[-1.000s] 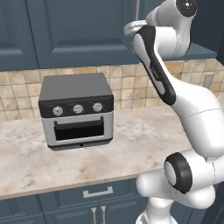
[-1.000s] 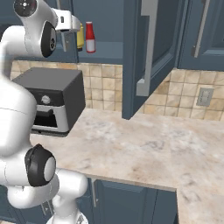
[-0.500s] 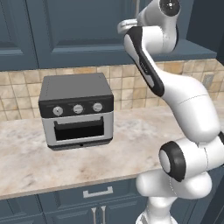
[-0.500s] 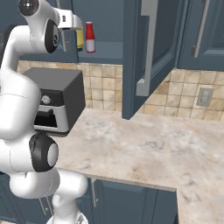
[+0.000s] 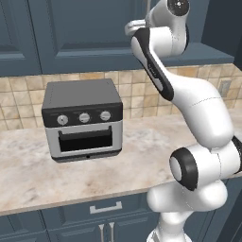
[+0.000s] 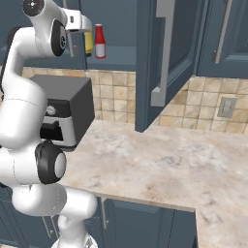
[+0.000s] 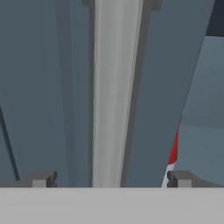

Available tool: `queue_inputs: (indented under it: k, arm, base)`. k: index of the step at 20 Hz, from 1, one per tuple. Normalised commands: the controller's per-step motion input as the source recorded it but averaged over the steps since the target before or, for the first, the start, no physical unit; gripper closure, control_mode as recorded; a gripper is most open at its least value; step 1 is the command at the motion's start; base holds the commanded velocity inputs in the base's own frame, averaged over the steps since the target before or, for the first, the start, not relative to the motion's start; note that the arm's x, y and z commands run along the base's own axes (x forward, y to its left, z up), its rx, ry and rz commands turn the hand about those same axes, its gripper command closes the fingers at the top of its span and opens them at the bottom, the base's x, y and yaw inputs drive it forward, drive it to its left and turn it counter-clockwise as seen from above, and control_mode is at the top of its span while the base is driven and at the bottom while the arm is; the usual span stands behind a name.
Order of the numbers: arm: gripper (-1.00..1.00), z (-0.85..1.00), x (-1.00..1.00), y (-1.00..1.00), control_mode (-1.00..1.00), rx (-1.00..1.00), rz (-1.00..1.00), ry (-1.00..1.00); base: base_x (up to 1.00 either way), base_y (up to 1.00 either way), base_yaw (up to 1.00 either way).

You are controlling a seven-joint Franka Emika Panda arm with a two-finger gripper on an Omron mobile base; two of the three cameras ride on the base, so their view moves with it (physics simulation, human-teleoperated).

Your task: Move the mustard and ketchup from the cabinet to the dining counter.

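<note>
The claw [image 7: 111, 179] stands wide, holding nothing: in the hand view its two dark fingertips [image 7: 41, 179] rise at the bottom left and bottom right with a long silver bar handle [image 7: 114, 92] running straight up the frame between them, close in front. The handle belongs to a dark blue-grey door of the cabinet [image 7: 48, 87]. At the door's right edge, in the lower right of that view, a thin red sliver of the ketchup [image 7: 174, 146] shows past it.

In the right base view the claw [image 6: 80, 24] sits in the upper left, at the open cabinet shelf [image 6: 116, 52]. The mustard [image 6: 88, 41] stands upright just beside it, partly covered by the hand, long axis vertical. The ketchup [image 6: 100, 41] stands upright just right of the mustard, red body on top and pale cap pointing down.

Below them, a dark toaster oven [image 5: 82, 118] rests on the marble bench [image 5: 137, 151], left of centre in the left base view.
</note>
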Motion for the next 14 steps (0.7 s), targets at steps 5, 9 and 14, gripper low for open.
queue_inputs:
  k: [5, 9, 14]
  arm:
    - [1.00, -0.01, 0.17, 0.00, -1.00, 0.00, 0.00, 0.00]
    - [1.00, -0.08, 0.18, 0.08, -1.00, 0.00, 0.00, 0.00]
    - [1.00, -0.06, 0.42, 0.16, -1.00, 0.00, 0.00, 0.00]
  base:
    - [0.00, 0.00, 0.00]
    - [0.00, 0.00, 0.00]
    - [0.00, 0.00, 0.00]
